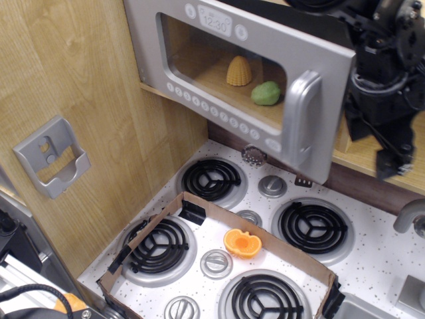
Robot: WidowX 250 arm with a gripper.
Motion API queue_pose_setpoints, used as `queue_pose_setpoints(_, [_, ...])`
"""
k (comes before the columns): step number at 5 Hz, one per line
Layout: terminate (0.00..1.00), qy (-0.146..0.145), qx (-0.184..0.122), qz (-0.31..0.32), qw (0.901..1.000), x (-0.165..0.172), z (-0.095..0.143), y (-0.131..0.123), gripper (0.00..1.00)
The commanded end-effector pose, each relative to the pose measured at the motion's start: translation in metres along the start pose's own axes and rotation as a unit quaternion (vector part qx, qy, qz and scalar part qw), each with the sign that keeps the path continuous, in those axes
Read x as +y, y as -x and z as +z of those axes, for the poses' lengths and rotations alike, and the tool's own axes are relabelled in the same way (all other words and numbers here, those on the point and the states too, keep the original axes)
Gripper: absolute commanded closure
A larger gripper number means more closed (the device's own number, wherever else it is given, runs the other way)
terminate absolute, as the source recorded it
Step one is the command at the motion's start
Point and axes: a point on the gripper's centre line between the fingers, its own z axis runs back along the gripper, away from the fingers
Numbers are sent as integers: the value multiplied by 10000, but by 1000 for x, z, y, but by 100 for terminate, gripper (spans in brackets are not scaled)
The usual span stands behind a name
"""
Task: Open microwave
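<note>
The microwave (219, 66) hangs at the top, with a grey-silver door, a clear window, a 12:30 display and a row of round white buttons. Its door stands ajar, the right edge swung out from the wooden cabinet. The chunky silver handle (300, 116) runs vertically on the door's right side. Inside lie a yellow corn-shaped toy (239, 70) and a green toy (265, 93). My black gripper (373, 147) hangs just right of the door's free edge, behind the handle side. Its fingers point down, spread apart, and hold nothing.
Below is a toy stove (372, 259) with four black coil burners and silver knobs. A low cardboard frame (199, 201) lies over the front burners, with an orange pumpkin toy (242, 242) inside. A grey wall holder (52, 156) hangs on the left wooden panel. A wooden shelf (362, 158) sits behind the gripper.
</note>
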Motion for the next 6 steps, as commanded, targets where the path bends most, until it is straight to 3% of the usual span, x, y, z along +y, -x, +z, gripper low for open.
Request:
queue_pose_setpoints(1, [0,48,102,1019,9947,12,11,26,0])
queue_pose_setpoints(2, [0,87,283,1809,9831,14,14,46,0])
queue_pose_setpoints(3, [0,-225,292,2290,9727,17,19,74,0])
queue_pose_setpoints(5, [0,-419,151,2198,9745,22,28,124,0])
queue_pose_setpoints(6, [0,-201,322,2284,9728,27,32,130,0])
